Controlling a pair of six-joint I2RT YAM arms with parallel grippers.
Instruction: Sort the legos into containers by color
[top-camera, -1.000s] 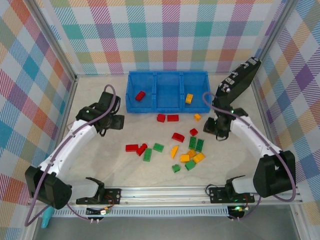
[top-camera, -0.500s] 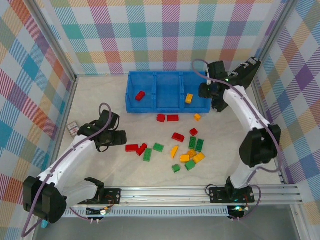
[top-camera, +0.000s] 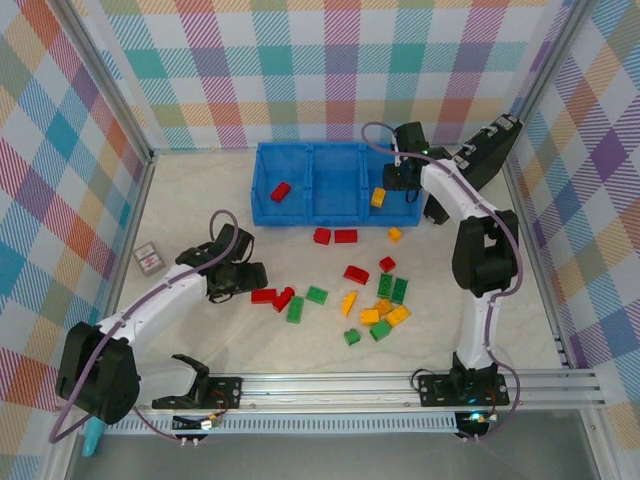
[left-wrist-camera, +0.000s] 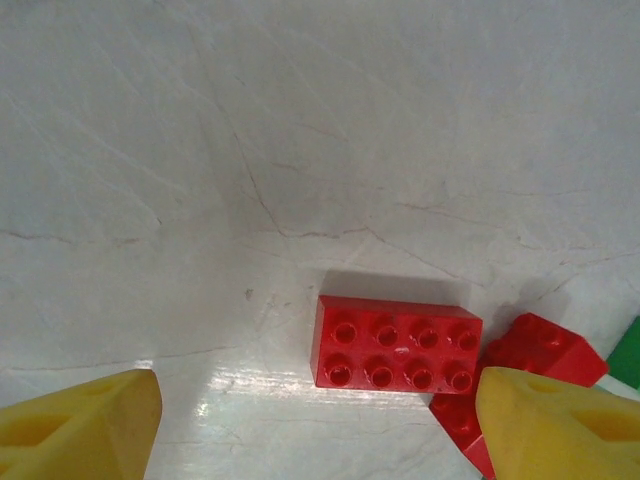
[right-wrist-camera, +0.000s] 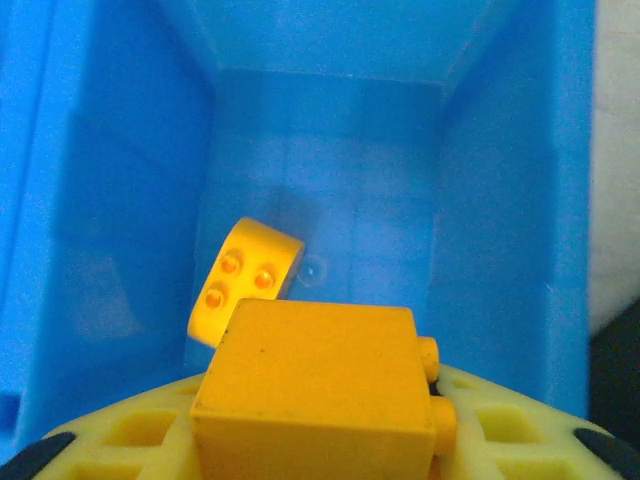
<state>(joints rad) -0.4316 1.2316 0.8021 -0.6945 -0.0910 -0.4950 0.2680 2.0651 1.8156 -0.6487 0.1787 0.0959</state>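
The blue tray (top-camera: 334, 212) has three compartments. A red lego (top-camera: 281, 191) lies in the left one and a yellow-orange lego (top-camera: 378, 197) in the right one. My right gripper (top-camera: 397, 178) hovers over the right compartment (right-wrist-camera: 500, 200), shut on a yellow-orange brick (right-wrist-camera: 315, 385), with the other yellow lego (right-wrist-camera: 245, 280) below it. My left gripper (top-camera: 246, 281) is open, low over the table. A flat red brick (left-wrist-camera: 397, 343) lies just ahead of its yellow fingers (left-wrist-camera: 80, 425), with a second red lego (left-wrist-camera: 545, 345) beside it.
Red, green and yellow legos are scattered mid-table, from two red ones (top-camera: 335, 236) by the tray to a mixed cluster (top-camera: 385, 312). A grey card (top-camera: 147, 257) lies at the left. A black case (top-camera: 487, 156) leans by the tray's right end.
My right arm has swung from the table up and left over the tray's right compartment. My left gripper has moved nearer and rightward to the red brick.
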